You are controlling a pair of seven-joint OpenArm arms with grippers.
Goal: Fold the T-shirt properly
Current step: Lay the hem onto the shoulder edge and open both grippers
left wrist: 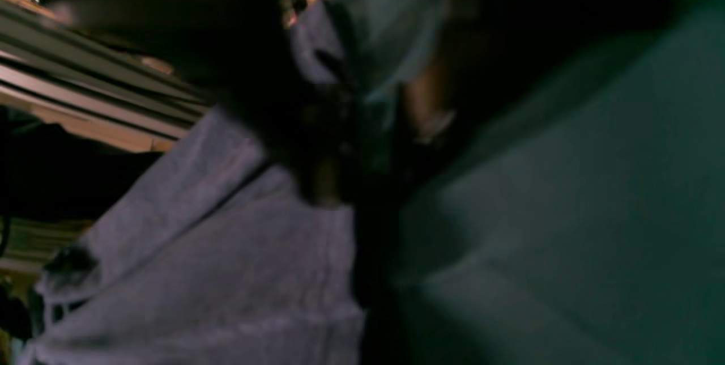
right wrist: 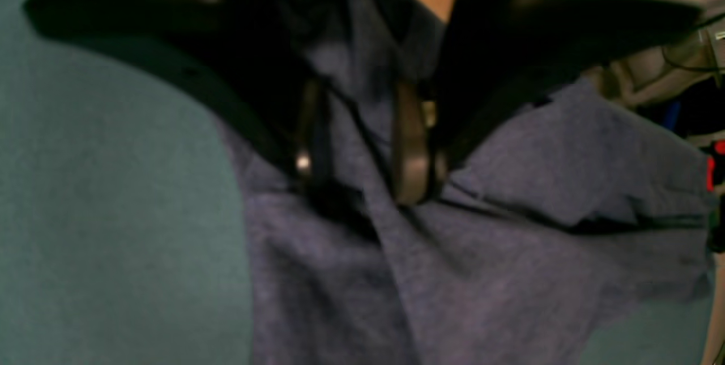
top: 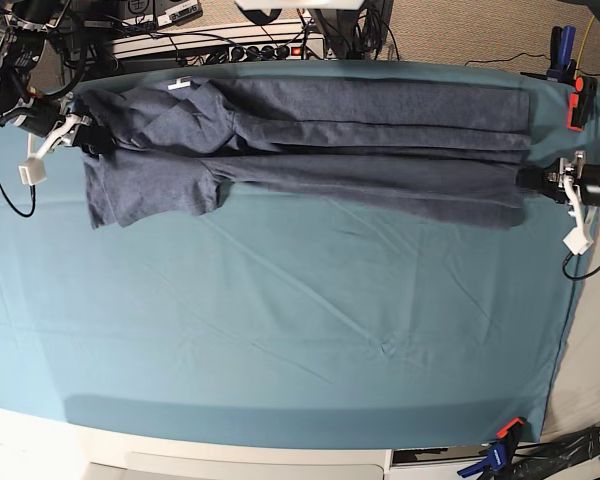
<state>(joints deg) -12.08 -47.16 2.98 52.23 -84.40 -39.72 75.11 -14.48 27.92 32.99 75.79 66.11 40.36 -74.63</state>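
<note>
T-shirt (top: 310, 150) stretched long and narrow along the far edge of the tabletop (top: 300, 330), folded lengthwise, on a teal cloth (top: 280, 300). One short sleeve (top: 150, 195) spread toward the near side at the end by the right arm; small white tag (top: 179, 85) showing near the far edge at that same end. Hem end lying flat by the opposite side edge.

Right claw (right wrist: 362, 161) at the sleeve end of the T-shirt (right wrist: 453, 251), fingers (right wrist: 410, 149) standing apart with a ridge of blue-grey fabric running between them; not pinched tight, a gap visible either side, though the picture is blurred. In the base view, right claw (top: 80, 135) touching the garment's edge.

Left claw (top: 540, 180) at the hem end, just at the edge of the cloth. Left wrist view heavily blurred: T-shirt (left wrist: 226, 274) below, a bunch of fabric up between dark fingers (left wrist: 317, 144); cannot tell whether spread or clamped.

Red clamp (top: 580, 100) at the far corner, blue and red clamps (top: 498, 452) at the near corner.
</note>
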